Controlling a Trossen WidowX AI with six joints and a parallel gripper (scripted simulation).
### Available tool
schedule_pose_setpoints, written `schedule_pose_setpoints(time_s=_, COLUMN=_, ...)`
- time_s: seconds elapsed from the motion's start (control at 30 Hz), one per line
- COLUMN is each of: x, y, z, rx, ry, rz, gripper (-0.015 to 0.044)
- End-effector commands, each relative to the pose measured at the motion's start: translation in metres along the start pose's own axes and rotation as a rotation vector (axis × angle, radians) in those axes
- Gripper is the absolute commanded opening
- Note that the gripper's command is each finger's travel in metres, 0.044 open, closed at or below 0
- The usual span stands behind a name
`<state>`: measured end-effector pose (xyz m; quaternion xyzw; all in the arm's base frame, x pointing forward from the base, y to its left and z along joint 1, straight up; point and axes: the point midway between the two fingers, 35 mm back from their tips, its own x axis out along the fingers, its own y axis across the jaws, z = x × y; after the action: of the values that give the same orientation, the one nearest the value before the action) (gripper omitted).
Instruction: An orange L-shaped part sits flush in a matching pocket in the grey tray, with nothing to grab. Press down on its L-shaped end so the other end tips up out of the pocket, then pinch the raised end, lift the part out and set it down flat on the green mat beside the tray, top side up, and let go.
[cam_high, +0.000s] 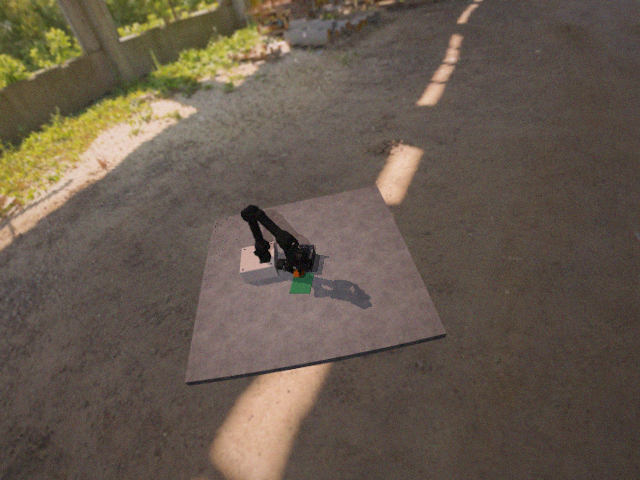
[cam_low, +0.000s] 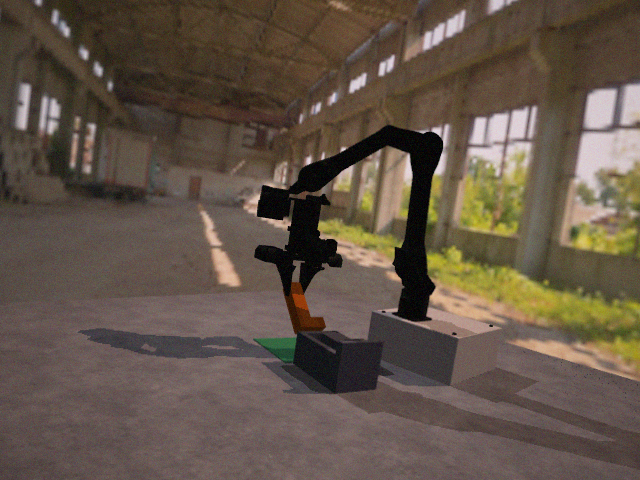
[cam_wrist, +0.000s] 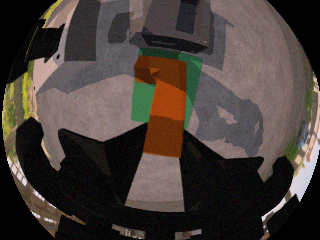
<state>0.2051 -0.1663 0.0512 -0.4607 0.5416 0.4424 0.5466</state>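
The orange L-shaped part (cam_high: 298, 273) (cam_low: 299, 310) (cam_wrist: 169, 102) hangs steeply tilted, its L-shaped end down and pointing toward the robot base side. My gripper (cam_low: 295, 291) (cam_wrist: 164, 130) is shut on its upper, straight end. The part is clear of the grey tray (cam_low: 356, 364) (cam_wrist: 162, 22). Its lower end is over the green mat (cam_high: 301, 285) (cam_low: 276, 347) (cam_wrist: 141, 102) in the wrist view, near the mat's tray-side edge and a little above it. The tray's pocket is empty. In the top view the arm hides part of the tray.
The pale base block (cam_high: 256, 259) (cam_low: 413, 346) carries the arm and stands close beside the tray. The tray stands against the mat's edge side, its walls much higher than the mat. The arm's shadow falls on the table (cam_high: 310, 325) beyond the mat.
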Motion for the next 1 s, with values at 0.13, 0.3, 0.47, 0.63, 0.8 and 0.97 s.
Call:
schedule_pose_setpoints(time_s=0.13, x=0.015, y=0.002, z=0.001, rx=-0.005, ry=-0.004, rz=0.010, gripper=0.0000)
schedule_pose_setpoints(time_s=0.3, x=0.023, y=0.003, z=0.001, rx=-0.005, ry=-0.004, rz=0.010, gripper=0.0000)
schedule_pose_setpoints(time_s=0.47, x=0.030, y=0.003, z=0.001, rx=-0.005, ry=-0.004, rz=0.010, gripper=0.0000)
schedule_pose_setpoints(time_s=0.63, x=0.038, y=0.003, z=0.001, rx=-0.005, ry=-0.004, rz=0.011, gripper=0.0000)
schedule_pose_setpoints(time_s=0.8, x=0.039, y=0.003, z=0.001, rx=-0.005, ry=-0.004, rz=0.011, gripper=0.0000)
schedule_pose_setpoints(time_s=0.97, x=0.039, y=0.003, z=0.001, rx=-0.005, ry=-0.004, rz=0.011, gripper=0.0000)
